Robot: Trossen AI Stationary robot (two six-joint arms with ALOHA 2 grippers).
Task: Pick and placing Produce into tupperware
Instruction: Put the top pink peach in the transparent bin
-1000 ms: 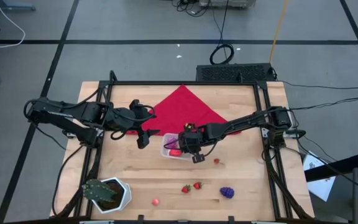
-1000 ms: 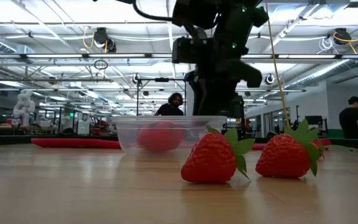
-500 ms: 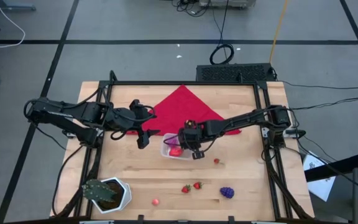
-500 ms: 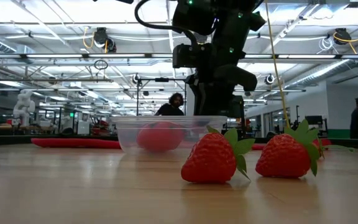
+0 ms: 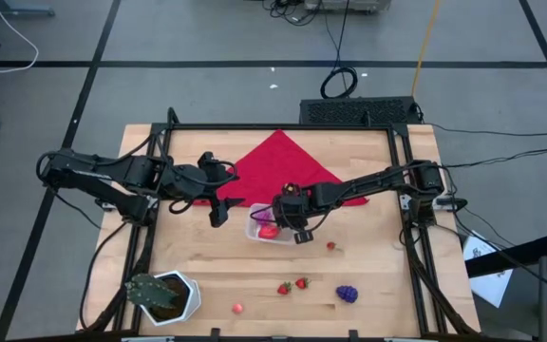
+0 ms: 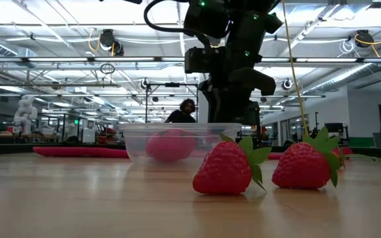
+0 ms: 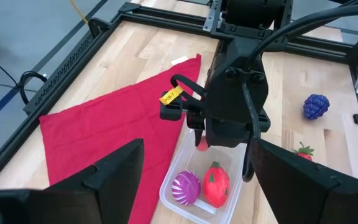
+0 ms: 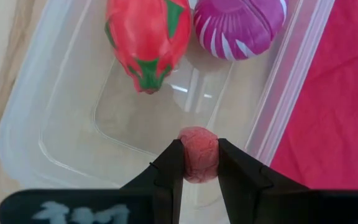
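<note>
My right end effector (image 8: 200,163) clamps pink ball (image 8: 199,154) directly above tupperware (image 8: 55,149); two pieces inside. Left end effector (image 5: 218,211) open, idle. Several strawberries (image 5: 301,282), grapes (image 5: 348,294) remain beyond on desk (image 5: 378,285).

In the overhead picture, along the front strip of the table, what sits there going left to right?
Potted plant → small red ball → two strawberries side by side → purple grape bunch.
</note>
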